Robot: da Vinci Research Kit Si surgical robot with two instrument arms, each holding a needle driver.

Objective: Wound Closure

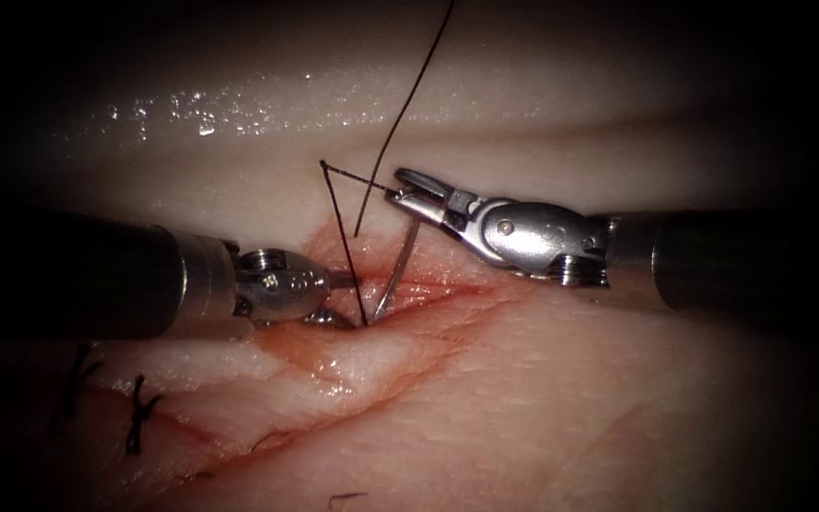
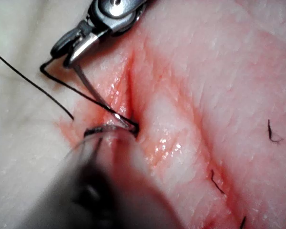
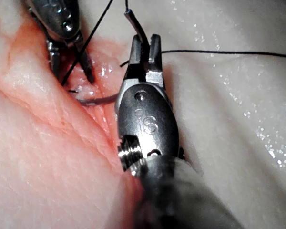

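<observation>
Your right gripper [image 1: 408, 196] pinches the needle [image 1: 398, 267] near its thread end, its point buried in the tissue [image 1: 561, 398] at the cut [image 1: 409, 294]. Your left gripper [image 1: 338, 299] is spread at that point, holding nothing; thread [image 1: 341, 228] trails nearby. You seem mid-stitch; the next move calls for a steady hold.

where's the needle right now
In the endoscope view the needle stands mid-frame, its upper end held by the right tool, its lower end at the cut beside the left tool.

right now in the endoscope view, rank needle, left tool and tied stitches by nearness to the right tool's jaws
1. needle: held in the right tool, jaws shut on it, tip in the cut.
2. left tool: left of the cut's opening.
3. tied stitches: far lower left.
</observation>
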